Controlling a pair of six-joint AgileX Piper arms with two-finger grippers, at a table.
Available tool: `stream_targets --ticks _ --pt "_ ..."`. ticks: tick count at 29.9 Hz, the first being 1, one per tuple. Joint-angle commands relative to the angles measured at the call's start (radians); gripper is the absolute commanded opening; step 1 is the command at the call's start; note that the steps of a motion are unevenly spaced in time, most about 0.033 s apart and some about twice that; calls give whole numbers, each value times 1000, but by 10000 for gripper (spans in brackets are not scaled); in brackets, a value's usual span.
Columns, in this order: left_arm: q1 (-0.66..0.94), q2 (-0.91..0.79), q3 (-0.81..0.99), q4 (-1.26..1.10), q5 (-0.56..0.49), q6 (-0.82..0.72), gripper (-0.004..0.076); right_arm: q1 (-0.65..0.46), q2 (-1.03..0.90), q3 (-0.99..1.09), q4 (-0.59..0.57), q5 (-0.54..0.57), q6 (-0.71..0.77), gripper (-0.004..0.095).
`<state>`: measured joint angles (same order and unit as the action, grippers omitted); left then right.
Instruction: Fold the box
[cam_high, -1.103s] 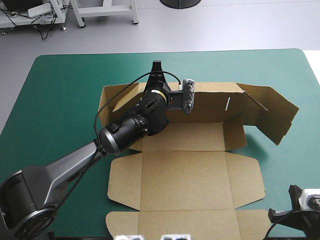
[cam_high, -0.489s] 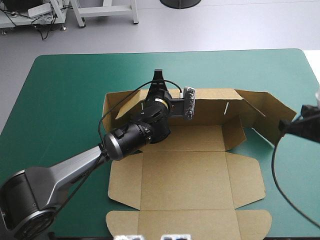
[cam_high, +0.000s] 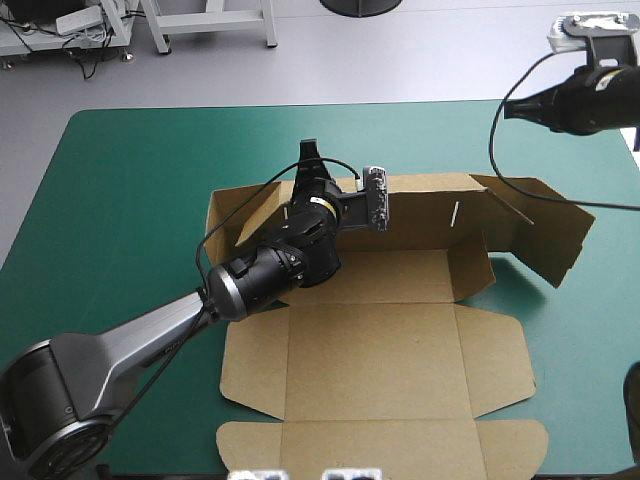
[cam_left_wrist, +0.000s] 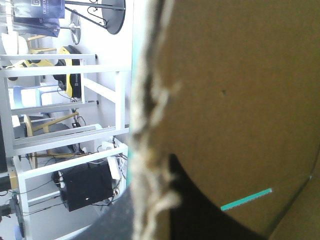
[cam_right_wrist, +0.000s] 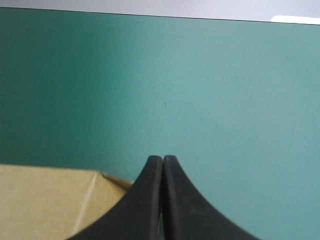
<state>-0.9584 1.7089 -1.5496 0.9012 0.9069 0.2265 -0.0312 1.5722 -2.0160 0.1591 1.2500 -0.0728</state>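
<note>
The brown box (cam_high: 380, 340) lies opened out on the teal-green cover, its rear wall (cam_high: 430, 210) standing upright. My left gripper (cam_high: 309, 165) sits on the top edge of that wall near its left end, shut on the box. In the left wrist view the rough edge of the box (cam_left_wrist: 150, 130) runs up close, with a black finger (cam_left_wrist: 200, 217) against the board. My right gripper (cam_high: 512, 109) hangs raised over the table's far right corner, shut and holding nothing. Its own view shows the right gripper (cam_right_wrist: 163, 161) as one arch above a corner of the box (cam_right_wrist: 50, 200).
The box's right end panel (cam_high: 545, 235) stands angled out toward the table's right edge. Its front flaps (cam_high: 380, 445) reach close to the table's front edge. Bare teal-green cover (cam_high: 130, 180) lies left of and behind the box.
The right arm has swung from the table's front right corner up to the far right, high above the cover. The left gripper has stayed on the rear wall, shifting only slightly.
</note>
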Motion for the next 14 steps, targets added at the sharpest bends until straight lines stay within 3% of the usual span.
stream_targets --ticks 1,9,14 --pt "-9 -56 -28 54 -29 -82 -10 -35 48 -122 81 -9 -20 -17" --pt "-9 -56 -28 97 -31 -129 -10 -155 147 -143 241 5 -82 -18" --pt "-9 -56 -28 100 -31 -129 -10 -173 213 -142 290 5 -114 -18"
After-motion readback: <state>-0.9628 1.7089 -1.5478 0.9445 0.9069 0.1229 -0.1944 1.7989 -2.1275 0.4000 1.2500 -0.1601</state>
